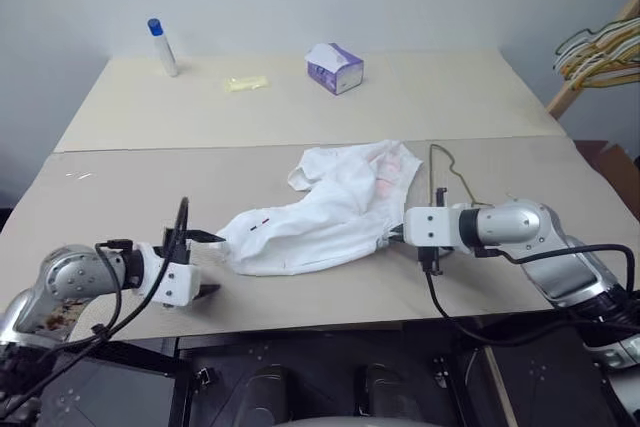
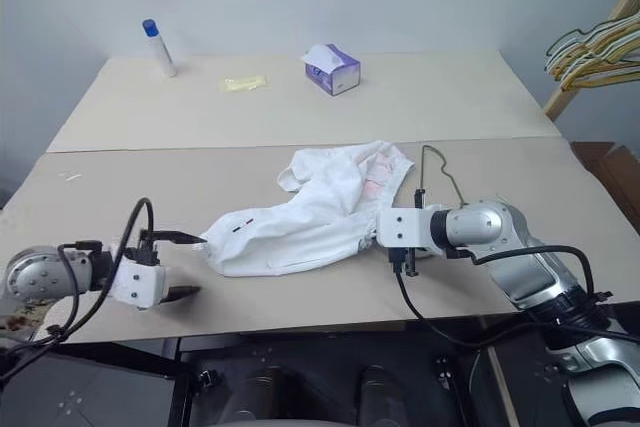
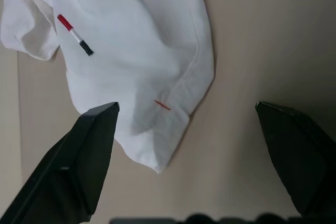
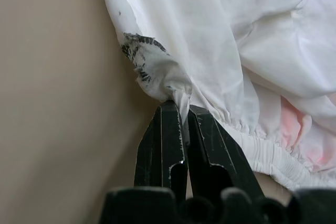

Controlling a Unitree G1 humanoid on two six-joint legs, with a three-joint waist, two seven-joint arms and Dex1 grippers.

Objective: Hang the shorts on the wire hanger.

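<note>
The white shorts (image 1: 330, 212) lie crumpled across the middle of the tan table (image 1: 300, 117), with a pink tint near the gathered waistband. My right gripper (image 1: 393, 237) is shut on a fold of cloth at their right edge; the right wrist view shows its fingertips (image 4: 173, 124) pinching the white cloth beside the waistband (image 4: 273, 156). The thin wire hanger (image 1: 432, 172) lies on the table by the shorts' right side, its lower part hidden behind my right gripper. My left gripper (image 1: 208, 264) stands open at the shorts' left end, its fingers (image 3: 89, 150) either side of the corner (image 3: 163, 145).
At the back of the table stand a purple-and-white tissue box (image 1: 335, 68), a white bottle with a blue cap (image 1: 162, 47) and a small yellow item (image 1: 246, 83). A bunch of hangers (image 1: 600, 52) hangs at the far right. The table's front edge runs just below both grippers.
</note>
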